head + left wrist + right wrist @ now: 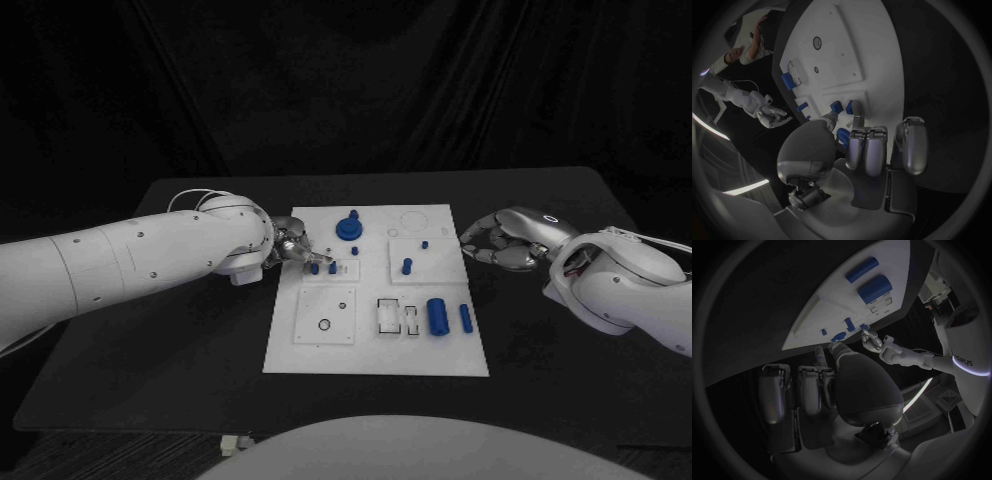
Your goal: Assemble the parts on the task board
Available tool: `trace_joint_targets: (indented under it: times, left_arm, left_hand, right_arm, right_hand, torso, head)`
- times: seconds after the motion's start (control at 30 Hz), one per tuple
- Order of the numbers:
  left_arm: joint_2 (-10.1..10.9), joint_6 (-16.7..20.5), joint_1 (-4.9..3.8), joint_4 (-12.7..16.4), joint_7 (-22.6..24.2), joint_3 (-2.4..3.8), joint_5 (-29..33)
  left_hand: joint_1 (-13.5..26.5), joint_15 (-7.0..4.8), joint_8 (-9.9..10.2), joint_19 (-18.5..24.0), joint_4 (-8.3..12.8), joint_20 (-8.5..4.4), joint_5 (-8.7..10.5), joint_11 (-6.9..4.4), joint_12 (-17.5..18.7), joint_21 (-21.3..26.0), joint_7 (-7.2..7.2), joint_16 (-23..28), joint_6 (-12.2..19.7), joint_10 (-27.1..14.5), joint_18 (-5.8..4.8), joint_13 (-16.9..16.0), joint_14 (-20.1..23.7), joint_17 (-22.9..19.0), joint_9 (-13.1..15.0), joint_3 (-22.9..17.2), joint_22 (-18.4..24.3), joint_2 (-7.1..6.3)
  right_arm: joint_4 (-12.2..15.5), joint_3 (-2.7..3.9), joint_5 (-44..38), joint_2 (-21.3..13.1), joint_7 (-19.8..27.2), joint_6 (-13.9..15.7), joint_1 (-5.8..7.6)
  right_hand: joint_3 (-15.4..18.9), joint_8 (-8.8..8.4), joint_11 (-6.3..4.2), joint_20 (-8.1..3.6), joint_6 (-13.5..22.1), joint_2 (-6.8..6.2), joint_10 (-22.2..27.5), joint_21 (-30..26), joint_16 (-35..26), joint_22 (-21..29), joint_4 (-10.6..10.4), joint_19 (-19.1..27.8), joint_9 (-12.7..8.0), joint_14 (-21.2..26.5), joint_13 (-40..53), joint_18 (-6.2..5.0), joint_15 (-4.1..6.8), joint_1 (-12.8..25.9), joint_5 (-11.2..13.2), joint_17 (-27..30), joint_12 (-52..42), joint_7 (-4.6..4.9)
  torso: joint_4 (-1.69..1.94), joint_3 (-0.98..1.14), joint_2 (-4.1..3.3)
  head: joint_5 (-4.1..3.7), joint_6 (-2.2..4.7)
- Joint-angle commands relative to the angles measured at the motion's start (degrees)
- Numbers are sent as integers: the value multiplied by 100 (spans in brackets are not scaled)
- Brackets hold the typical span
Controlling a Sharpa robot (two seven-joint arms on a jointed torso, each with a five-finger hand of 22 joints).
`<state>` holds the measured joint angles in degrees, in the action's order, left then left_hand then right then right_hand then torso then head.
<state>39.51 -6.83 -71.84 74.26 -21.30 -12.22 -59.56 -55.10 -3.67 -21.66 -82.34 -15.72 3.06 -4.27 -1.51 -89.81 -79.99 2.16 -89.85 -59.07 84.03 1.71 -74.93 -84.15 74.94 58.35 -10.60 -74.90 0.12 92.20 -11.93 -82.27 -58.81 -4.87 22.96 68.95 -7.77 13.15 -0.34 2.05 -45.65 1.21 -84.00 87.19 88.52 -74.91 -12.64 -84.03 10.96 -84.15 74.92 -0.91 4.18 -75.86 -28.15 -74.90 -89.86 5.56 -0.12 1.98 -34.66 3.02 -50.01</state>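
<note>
The left robot hand [296,250] is seen at the task board's [378,355] left edge, left of centre in the frame, fingertips above a small blue peg [315,267] standing upright. The right robot hand [500,240], curled and empty, is kept further off, beside the right edge.

left hand [293,246] | fingertips hide small blue part [316,267] | grip unclear | left arm cut off
</note>
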Motion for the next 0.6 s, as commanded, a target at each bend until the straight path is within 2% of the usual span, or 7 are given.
trace_joint_targets:
  times: [0.03,0.23,0.33,0.4,0.47,0.53,0.6]
  left_arm:
    - [-8,46,9,7,141,5,14]
    - [50,159,9,37,134,5,13]
    - [116,256,6,78,122,6,12]
    - [176,328,-8,119,108,6,12]
    - [245,425,-53,176,106,7,11]
    - [294,552,-115,223,153,8,11]
    - [362,937,-219,307,360,8,-17]
  left_hand:
    - [-49,4,-36,26,-2,-13,-43,-2,-19,24,-26,-15,-3,597,108,-1507,-585,1506,17,50,-1142,18]
    - [-110,-3,-79,25,13,-20,-86,-8,-19,23,-31,-15,33,597,108,-1507,-585,1506,62,85,-1142,15]
    - [-162,-12,-196,35,3,-26,-104,-15,-19,36,-38,-15,68,597,110,-1507,-585,1506,170,159,-1137,-1]
    - [-201,-22,-488,32,-49,-40,-102,-31,-19,34,-59,-15,147,597,111,-1507,-585,1506,467,305,-1138,4]
    - [-192,-30,-657,27,-71,-48,-105,-39,-19,30,-67,-15,223,597,109,-1507,-585,1506,653,421,-1139,12]
    - [-161,-35,-743,19,-81,-53,-153,-43,-19,21,-71,-15,271,597,107,-1507,-585,1506,749,520,-1142,18]
    - [-117,-40,-828,-10,-87,-58,-132,-49,-19,-15,-78,-15,293,597,98,-1507,-585,1506,834,635,-1155,15]
  right_arm:
    - [0,3,-16,0,-61,8,-15]
    - [6,3,-16,-15,-65,19,-15]
    - [10,3,-16,-29,-72,26,-15]
    - [13,3,-16,-38,-78,29,-15]
    - [20,3,-16,-48,-83,38,-14]
    - [27,3,-16,-57,-84,50,-14]
    - [36,4,-16,-68,-79,76,-13]
  right_hand:
    - [-37,-10,13,46,-47,2,-600,-36,-34,-1390,7,-431,-8,-510,1508,1,-34,-41,-18,-1163,-14,-8]
    - [-37,-10,13,46,-47,2,-600,-36,-34,-1390,7,-431,-8,-510,1508,1,-34,-41,-18,-1163,-14,-8]
    - [-37,-10,13,46,-47,2,-600,-36,-34,-1390,7,-431,-8,-510,1508,1,-34,-41,-18,-1163,-14,-8]
    - [-37,-10,13,46,-47,2,-600,-36,-34,-1390,7,-431,-8,-510,1508,1,-34,-41,-18,-1163,-14,-8]
    - [-45,-12,14,46,-46,-1,-600,-35,-36,-1390,12,-431,-9,-509,1508,2,-34,-44,-23,-1160,-14,-6]
    - [-45,-12,14,46,-46,-1,-600,-35,-36,-1390,12,-431,-9,-509,1508,2,-34,-44,-23,-1160,-14,-6]
    - [-45,-12,14,46,-46,-3,-600,-34,-35,-1391,12,-432,-10,-509,1508,2,-34,-43,-24,-1162,-14,-6]
  torso:
    - [-1,0,-4]
    - [-1,0,-2]
    - [-1,-1,0]
    - [1,0,1]
    - [-1,-3,0]
    - [-1,-4,-1]
    - [0,-3,1]
  head:
    - [-1,1]
    - [-19,1]
    - [-25,1]
    - [-32,1]
    - [-33,1]
    - [-38,1]
    - [-36,1]
